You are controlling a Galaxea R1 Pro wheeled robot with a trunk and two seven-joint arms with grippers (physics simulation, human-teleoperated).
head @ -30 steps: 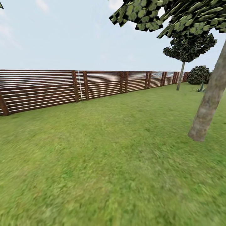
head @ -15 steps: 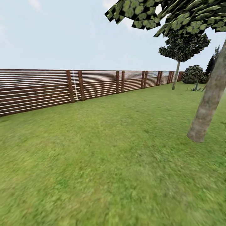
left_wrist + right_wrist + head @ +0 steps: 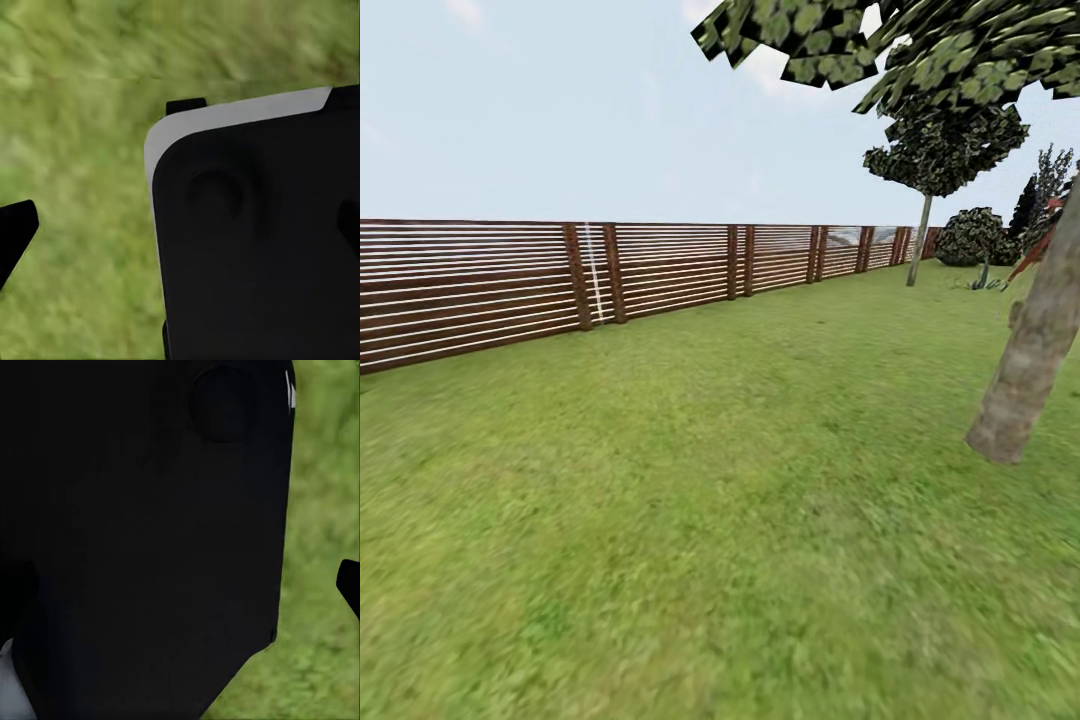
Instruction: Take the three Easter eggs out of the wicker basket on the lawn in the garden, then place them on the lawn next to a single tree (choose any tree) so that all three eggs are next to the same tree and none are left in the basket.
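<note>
Tree [image 3: 1028,360] trunk leans right (upward).

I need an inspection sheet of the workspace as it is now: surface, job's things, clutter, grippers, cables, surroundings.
Surface: lawn, mottled green grass, flat.
Job's things: leaning pale tree trunk stands at the head view's right; basket, only a brown edge seen at the trunk's left side; eggs, nothing seen.
Clutter: nothing seen.
Grippers: a dark fingertip over grass in the left wrist view, another in the right wrist view; open or shut cannot be told.
Cables: nothing seen.
Surroundings: brown slat fence, a farther tree, a round bush, pale sky.
</note>
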